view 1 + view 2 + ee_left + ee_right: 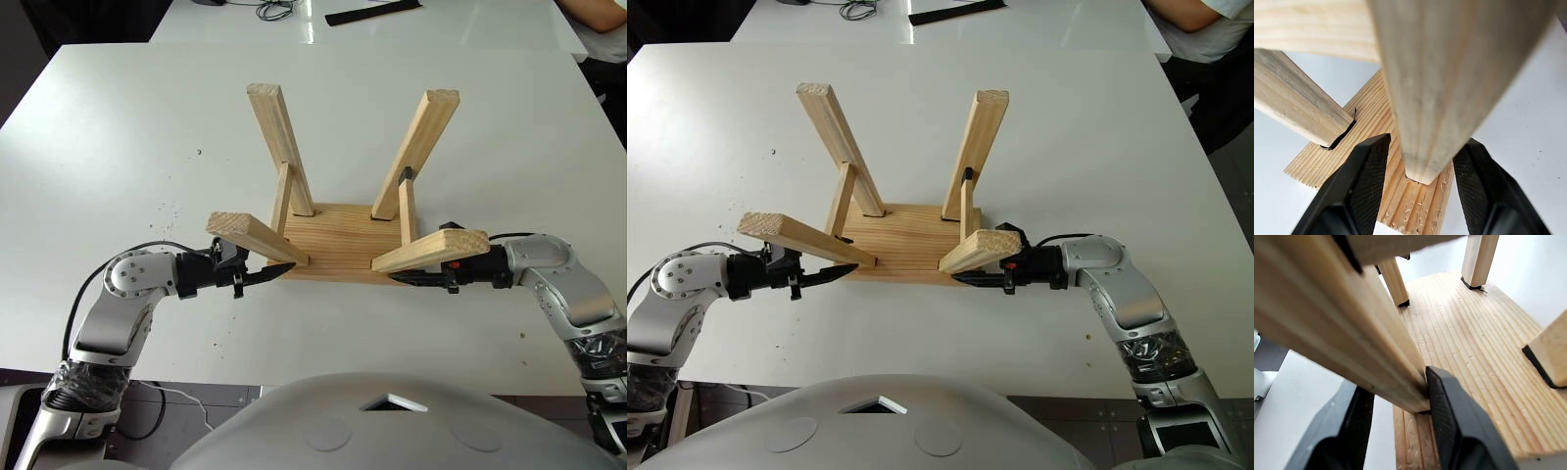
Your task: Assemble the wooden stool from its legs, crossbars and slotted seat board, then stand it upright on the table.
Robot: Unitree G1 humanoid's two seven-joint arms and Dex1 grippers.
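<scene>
Step in hand: I judge assembly all but done. The stool [911, 240] is still inverted, and I am at its two near leg joints, either pressing them home or taking hold for the turn-over.
Next move: calls for a firm hold on both sides and an even lift, then rotation until the legs point down. An uneven pull could lever a leg out of its slot.
Left gripper [265, 273]: at the seat board's [338, 240] near left corner, fingers spread either side of the near left leg [257, 236]. A gap shows on one side, so it is not clamped.
Right gripper [407, 277]: at the board's near right corner, fingers pressed onto both flanks of the near right leg [431, 249] where it enters the board.
Seat board: pale grooved wood, flat on the table [127, 147], underside up.
Crossbars: left crossbar [282, 199] and right crossbar [407, 209] each join the near and far legs on their side, above the board.
Far legs: far left leg [281, 147] and far right leg [416, 152] splay outward from the board's far corners, seated.
</scene>
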